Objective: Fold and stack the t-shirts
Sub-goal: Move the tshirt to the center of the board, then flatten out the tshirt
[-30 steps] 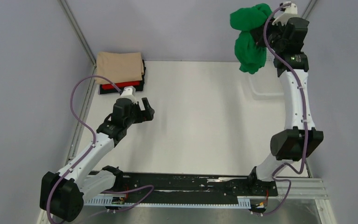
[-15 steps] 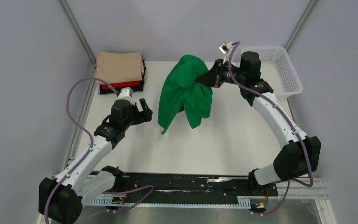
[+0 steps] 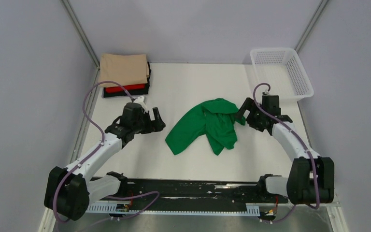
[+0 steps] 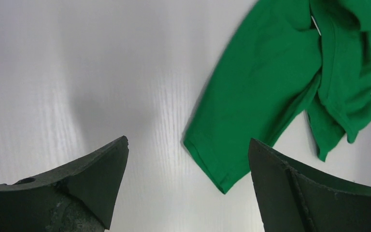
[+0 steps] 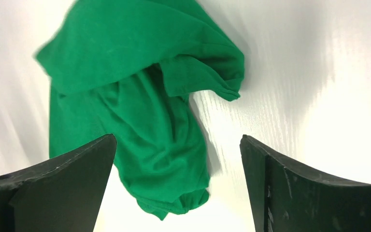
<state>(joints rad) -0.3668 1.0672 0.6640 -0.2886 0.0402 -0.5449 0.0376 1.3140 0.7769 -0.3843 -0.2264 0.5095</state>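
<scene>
The bright green t-shirt (image 3: 205,126) lies crumpled and unfolded in the middle of the table, free of both grippers. My right gripper (image 3: 245,114) stands open just right of it; in the right wrist view the green t-shirt (image 5: 125,96) bunches beneath and ahead of the open right gripper (image 5: 177,137). My left gripper (image 3: 158,121) is open just left of the cloth; the left wrist view shows a hem corner of the green t-shirt (image 4: 270,82) near the open left gripper (image 4: 187,141). A folded stack sits at the back left: beige t-shirt (image 3: 124,69) on top, red t-shirt (image 3: 125,88), black t-shirt (image 3: 107,94) at the bottom.
A white mesh basket (image 3: 300,77) stands at the back right corner. Grey walls and metal frame posts enclose the table on three sides. The arm bases and a black rail run along the near edge.
The right arm swung the green t-shirt from high over the basket down to the table's middle and let it go, its jaws opening. The left gripper edged right toward the cloth.
</scene>
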